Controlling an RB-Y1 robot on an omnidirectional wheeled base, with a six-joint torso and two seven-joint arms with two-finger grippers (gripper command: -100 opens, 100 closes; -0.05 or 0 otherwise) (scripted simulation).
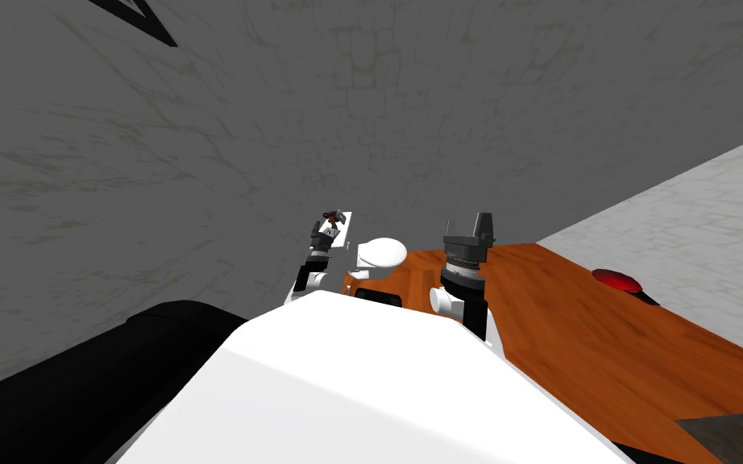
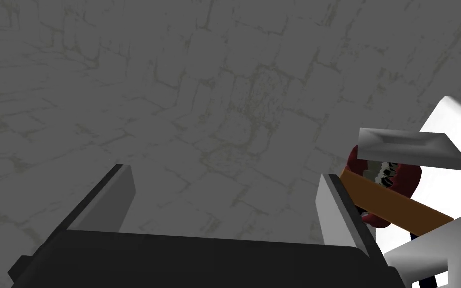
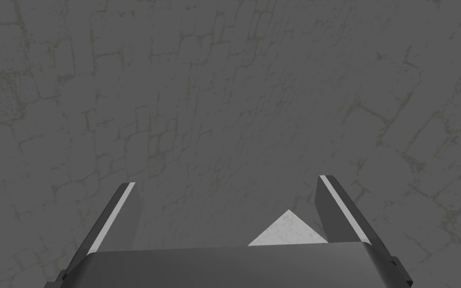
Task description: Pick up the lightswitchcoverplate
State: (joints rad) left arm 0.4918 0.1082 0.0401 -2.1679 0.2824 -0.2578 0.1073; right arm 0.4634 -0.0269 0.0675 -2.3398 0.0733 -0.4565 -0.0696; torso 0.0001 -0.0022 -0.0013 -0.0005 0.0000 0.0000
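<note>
The robot's left pincer (image 2: 224, 172) stands wide open, with nothing in the gap but the grey wall (image 2: 199, 100) it faces. The cover plate (image 2: 409, 147) is a flat grey rectangle outside that gap. It sits just beyond the outer side of the finger (image 2: 339, 210) toward the right arm, beside the finger's base. What bears the plate cannot be told. Behind it, seen from this pincer, are a red thing (image 2: 404, 180) and an orange bar (image 2: 399, 202).

The plate's long axis cannot be told, as the view cuts it off. One broad face, with a rectangular opening right through it, is turned partly toward the hand.

The plate looks thin, stiff and light. Its faces look smooth, so it would likely slip under a loose grip. The surest hold is probably across the short width near the middle, one blade on each long edge. For that the hand would likely need to shift sideways and turn.

The right pincer (image 3: 225, 181) is also open and empty, and points at the wall.
</note>
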